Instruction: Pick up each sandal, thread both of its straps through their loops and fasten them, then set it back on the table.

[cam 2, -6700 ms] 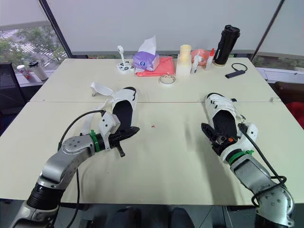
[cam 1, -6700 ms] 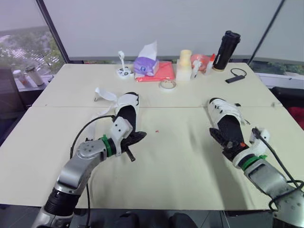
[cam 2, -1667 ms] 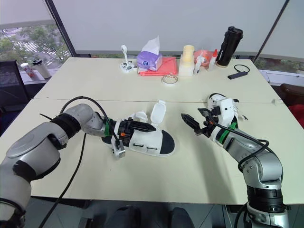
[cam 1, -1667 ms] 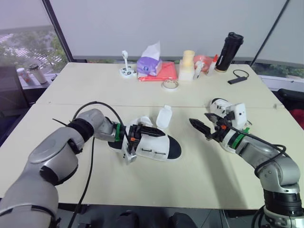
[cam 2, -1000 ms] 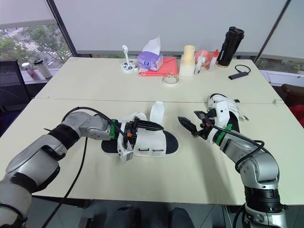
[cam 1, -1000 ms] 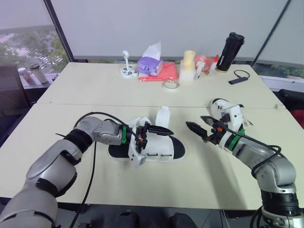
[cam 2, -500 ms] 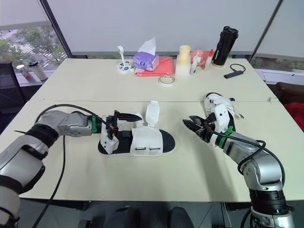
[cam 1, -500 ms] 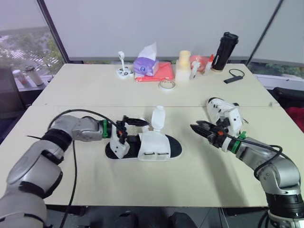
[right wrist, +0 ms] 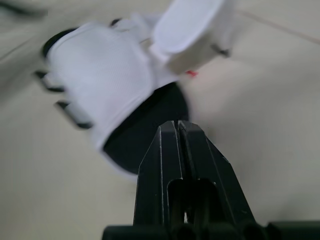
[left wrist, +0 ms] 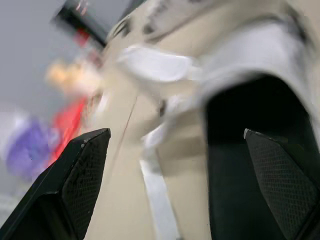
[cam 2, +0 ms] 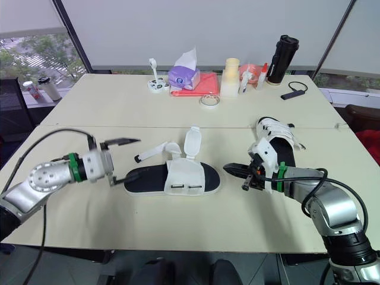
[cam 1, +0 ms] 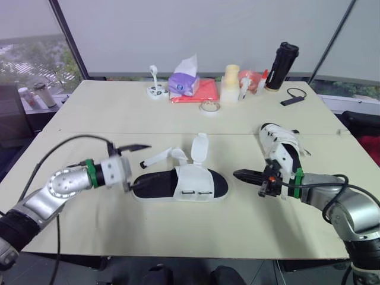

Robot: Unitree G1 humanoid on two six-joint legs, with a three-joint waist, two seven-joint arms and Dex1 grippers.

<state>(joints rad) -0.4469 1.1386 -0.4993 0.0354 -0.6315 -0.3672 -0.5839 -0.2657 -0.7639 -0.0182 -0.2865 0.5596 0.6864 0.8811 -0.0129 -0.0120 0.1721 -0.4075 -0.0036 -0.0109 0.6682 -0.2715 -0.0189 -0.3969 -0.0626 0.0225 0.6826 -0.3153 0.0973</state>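
Observation:
A white-strapped sandal with a black sole [cam 1: 178,185] lies flat mid-table, one strap flap [cam 1: 200,147] standing upright and a loose strap [cam 1: 157,157] trailing toward its heel. My left gripper [cam 1: 138,166] is open just off the heel, holding nothing; in the left wrist view its fingers [left wrist: 75,185] flank the black sole [left wrist: 250,150]. My right gripper [cam 1: 237,174] is shut and empty, its tip pointing at the toe with a small gap, and the toe [right wrist: 100,90] fills its wrist view ahead of it. The second sandal [cam 1: 282,145] rests behind my right arm.
Along the far edge stand a purple tissue pack [cam 1: 183,83] on a red cloth [cam 1: 205,90], a tape roll [cam 1: 208,106], a cream cup [cam 1: 231,83], a black bottle [cam 1: 281,58] and a small black device [cam 1: 290,100]. A seam [cam 1: 89,133] crosses the table.
My left gripper has drawn back left off the sandal's heel, and the sandal now lies flat. My right gripper's fingers have shut and moved toward the toe.

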